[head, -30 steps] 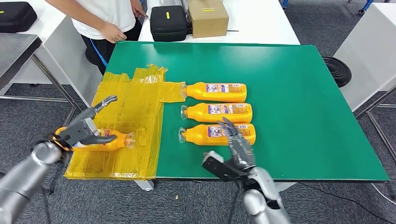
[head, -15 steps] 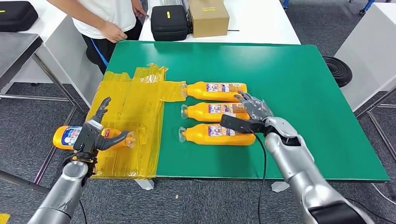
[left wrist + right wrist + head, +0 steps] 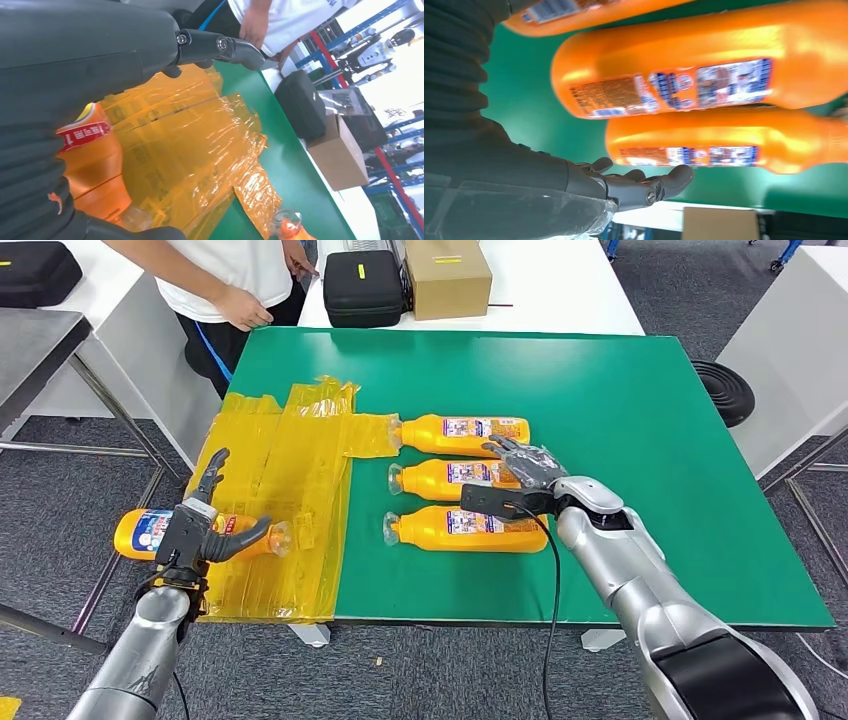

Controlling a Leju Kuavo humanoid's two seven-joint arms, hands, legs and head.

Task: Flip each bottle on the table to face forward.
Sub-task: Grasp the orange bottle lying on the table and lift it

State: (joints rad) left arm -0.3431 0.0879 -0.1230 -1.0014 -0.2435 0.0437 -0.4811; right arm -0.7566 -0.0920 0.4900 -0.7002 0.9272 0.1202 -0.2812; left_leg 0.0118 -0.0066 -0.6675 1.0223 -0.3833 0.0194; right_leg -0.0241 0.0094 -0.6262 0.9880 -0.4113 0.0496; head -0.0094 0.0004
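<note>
From the head view I am watching my left hand [image 3: 200,530] hovering open over an orange bottle [image 3: 190,537] that is lying on the yellow film [image 3: 290,480] at the table's near left corner, its base jutting past the table edge. My right hand [image 3: 527,478] is hovering spread and holding nothing over the middle bottle [image 3: 450,480], with the far bottle [image 3: 462,436] just beyond it and the near bottle [image 3: 470,529] on my side. If I am closing carelessly, the jutting bottle could be dropping to the floor.

In the left wrist view the bottle's red label [image 3: 82,137] is sitting below my palm.

In the right wrist view the fingers [image 3: 644,182] are lying apart beside two bottles; closing off-centre could be nudging both.
</note>
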